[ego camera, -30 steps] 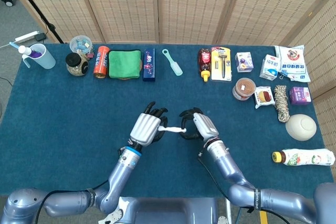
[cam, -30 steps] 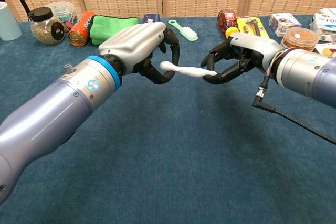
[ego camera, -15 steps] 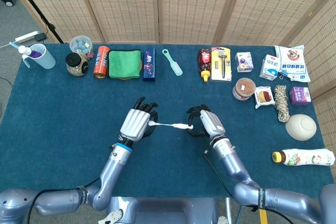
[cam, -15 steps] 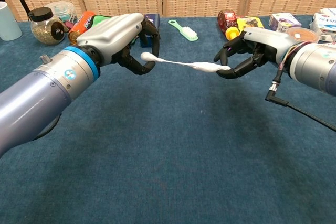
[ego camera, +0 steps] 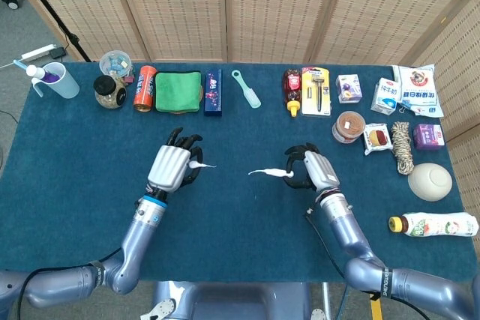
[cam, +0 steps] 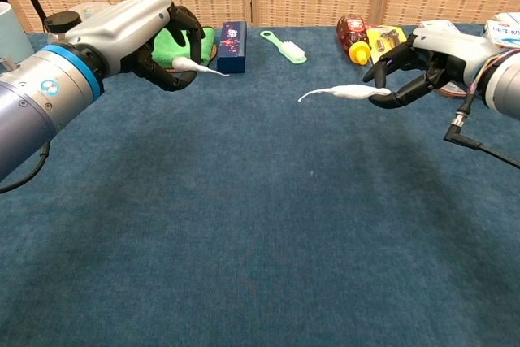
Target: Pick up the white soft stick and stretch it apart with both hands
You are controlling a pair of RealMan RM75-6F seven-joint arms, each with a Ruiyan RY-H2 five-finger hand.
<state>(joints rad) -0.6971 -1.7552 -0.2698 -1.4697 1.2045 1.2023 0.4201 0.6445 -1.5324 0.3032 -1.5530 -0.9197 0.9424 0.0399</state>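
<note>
The white soft stick is in two pieces, with a gap of bare blue cloth between them. My left hand pinches the short left piece, whose thin tail points right. Over at the right, my right hand pinches the longer right piece, whose tapered tail points left. Both hands hover above the table, well apart, and the pieces do not touch.
Along the back edge stand a cup, a jar, an orange can, a green cloth, a blue box and a brush. Packets, a rope, a bowl and a bottle crowd the right side.
Both hands moved outward, left to the left and right to the right. The stick stretched thin, then parted in the middle, and each hand keeps one piece.
</note>
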